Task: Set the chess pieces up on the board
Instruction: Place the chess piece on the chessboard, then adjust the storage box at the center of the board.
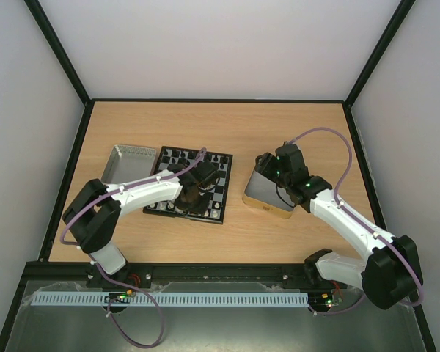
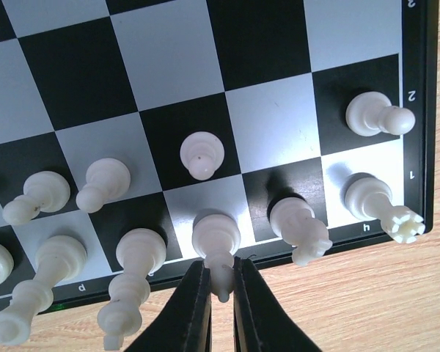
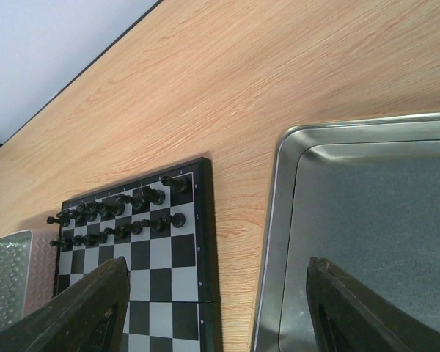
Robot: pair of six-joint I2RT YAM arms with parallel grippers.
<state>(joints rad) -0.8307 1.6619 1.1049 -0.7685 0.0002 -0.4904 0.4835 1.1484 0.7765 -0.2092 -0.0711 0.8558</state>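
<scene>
The board (image 1: 224, 189) lies left of centre on the table. In the left wrist view its near rows (image 2: 169, 66) carry several white pieces, among them a rook (image 2: 381, 207), a knight (image 2: 301, 227) and a pawn (image 2: 202, 154). My left gripper (image 2: 221, 282) is shut on a white bishop (image 2: 217, 238) whose base stands on a first-row light square. My right gripper (image 1: 268, 165) is open and empty above the gold-sided tin (image 1: 268, 196); its fingers (image 3: 81, 312) frame the board's edge, bare wood and the tin's rim. Black pieces (image 3: 121, 209) fill the board's far rows.
A grey metal tray (image 1: 130, 163) lies left of the board. The tin (image 3: 279, 242) sits right of the board with a strip of bare wood between them. A black frame borders the table.
</scene>
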